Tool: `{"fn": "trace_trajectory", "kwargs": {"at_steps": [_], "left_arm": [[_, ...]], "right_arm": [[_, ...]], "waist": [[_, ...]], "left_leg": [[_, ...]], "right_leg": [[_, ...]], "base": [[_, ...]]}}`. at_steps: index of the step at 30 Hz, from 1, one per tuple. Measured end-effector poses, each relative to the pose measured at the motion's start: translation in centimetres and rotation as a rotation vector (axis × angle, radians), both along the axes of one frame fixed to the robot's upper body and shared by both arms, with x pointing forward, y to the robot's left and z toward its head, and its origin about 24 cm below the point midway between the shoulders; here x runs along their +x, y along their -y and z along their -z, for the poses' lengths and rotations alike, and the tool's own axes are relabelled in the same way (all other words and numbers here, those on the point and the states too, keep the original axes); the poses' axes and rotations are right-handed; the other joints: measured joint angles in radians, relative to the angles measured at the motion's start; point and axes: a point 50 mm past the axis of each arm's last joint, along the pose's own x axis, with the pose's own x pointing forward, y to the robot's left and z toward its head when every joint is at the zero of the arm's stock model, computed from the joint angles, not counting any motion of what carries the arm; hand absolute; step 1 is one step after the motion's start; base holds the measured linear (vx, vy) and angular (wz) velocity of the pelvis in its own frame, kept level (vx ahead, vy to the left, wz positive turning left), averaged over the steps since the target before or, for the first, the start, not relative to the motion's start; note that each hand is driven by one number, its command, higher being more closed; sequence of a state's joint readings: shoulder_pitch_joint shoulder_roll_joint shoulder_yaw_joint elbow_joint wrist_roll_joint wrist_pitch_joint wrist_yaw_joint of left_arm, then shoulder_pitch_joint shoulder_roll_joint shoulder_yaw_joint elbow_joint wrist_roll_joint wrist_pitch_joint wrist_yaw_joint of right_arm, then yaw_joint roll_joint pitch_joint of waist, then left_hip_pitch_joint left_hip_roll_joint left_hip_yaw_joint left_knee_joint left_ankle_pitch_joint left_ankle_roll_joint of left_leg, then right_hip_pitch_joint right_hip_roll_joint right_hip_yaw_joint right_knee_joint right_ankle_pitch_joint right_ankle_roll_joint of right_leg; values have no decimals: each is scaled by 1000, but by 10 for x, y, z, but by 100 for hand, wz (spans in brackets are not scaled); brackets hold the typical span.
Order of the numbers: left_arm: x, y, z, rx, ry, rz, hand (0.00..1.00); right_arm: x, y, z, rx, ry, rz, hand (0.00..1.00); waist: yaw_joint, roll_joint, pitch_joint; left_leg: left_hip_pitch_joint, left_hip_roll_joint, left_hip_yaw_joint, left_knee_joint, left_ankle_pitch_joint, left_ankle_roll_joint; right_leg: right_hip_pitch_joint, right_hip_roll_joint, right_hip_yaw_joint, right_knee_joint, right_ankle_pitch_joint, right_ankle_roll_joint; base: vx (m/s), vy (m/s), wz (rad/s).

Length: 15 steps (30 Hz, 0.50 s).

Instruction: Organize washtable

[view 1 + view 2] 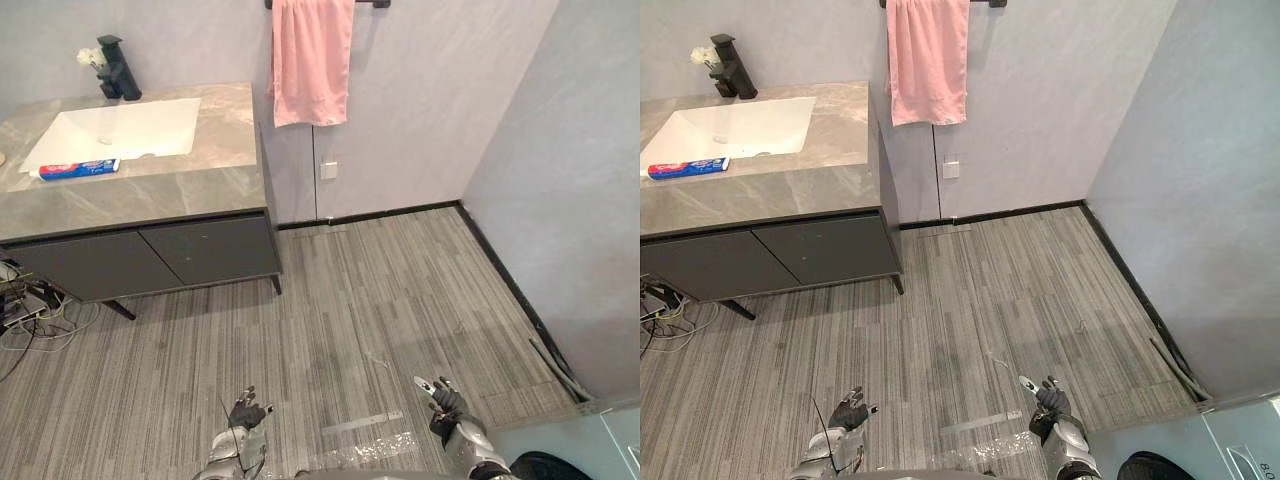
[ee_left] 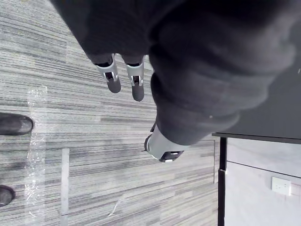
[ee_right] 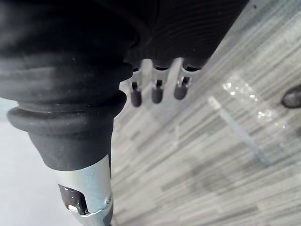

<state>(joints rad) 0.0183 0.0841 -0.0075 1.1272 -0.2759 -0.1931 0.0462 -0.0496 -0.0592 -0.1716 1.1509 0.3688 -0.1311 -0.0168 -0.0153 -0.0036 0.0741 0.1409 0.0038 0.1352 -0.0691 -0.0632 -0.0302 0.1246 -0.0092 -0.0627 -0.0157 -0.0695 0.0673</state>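
Washtable (image 1: 150,195): grey stone top over a dark cabinet (image 1: 150,260), at ten o'clock in the head views. Toothpaste tube (image 1: 78,169) lies flat at the front rim of the white basin (image 1: 120,130). Black faucet (image 1: 118,68) stands behind, with possibly a small white flower beside it. Pink towel (image 1: 312,60) hangs at twelve o'clock. Left hand (image 1: 245,415) at six and right hand (image 1: 440,395) at five hang low over the floor, well apart from the counter. Progress: judged not begun; tube untouched, approach remaining. Countertop contents read from the head views; the wrist views supply the fingers (image 2: 112,77) up close, straight, slightly parted, holding nothing.
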Motion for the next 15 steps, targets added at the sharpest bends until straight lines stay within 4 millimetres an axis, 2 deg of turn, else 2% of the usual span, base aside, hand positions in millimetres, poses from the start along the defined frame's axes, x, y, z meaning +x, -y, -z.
{"fn": "trace_trajectory", "kwargs": {"at_steps": [2, 4, 9, 12, 15], "left_arm": [[-14, 2, 5, -8, -49, -7, 0], [-22, -1, 7, -7, -74, -23, 0], [-32, -3, 10, -3, -105, -28, 0], [-35, -3, 11, -8, -115, -49, 0], [-35, -2, 11, -9, -117, -51, 0]], "right_arm": [[-20, 0, 7, 9, -62, 22, 0], [-31, -2, 11, 27, -99, 47, 0], [-44, 0, 14, 32, -134, 81, 0], [-49, 3, 14, 31, -143, 104, 0], [-51, 4, 15, 30, -148, 108, 0]], "waist": [[-1, 1, 0], [-1, 0, 0], [0, -2, -1], [-3, 4, -5], [-11, 4, -9]], "left_leg": [[13, -7, -3, 2, 0, 0], [14, -8, -5, 3, 0, 0], [13, -17, -10, 1, 3, 6], [10, -25, -16, -31, 22, 34], [-23, -27, -16, -32, 31, 48]], "right_leg": [[15, -8, -18, 2, 0, 0], [12, -9, -22, 15, 0, 0], [11, -18, -34, 16, -1, -1], [-9, -24, -57, 18, -9, -20], [-42, -26, -67, 15, -9, -21]], "base": [[-22, -1, 6], [-57, -9, 4], [-89, -16, 4], [-150, -39, 1], [-90, -26, 6]]}}
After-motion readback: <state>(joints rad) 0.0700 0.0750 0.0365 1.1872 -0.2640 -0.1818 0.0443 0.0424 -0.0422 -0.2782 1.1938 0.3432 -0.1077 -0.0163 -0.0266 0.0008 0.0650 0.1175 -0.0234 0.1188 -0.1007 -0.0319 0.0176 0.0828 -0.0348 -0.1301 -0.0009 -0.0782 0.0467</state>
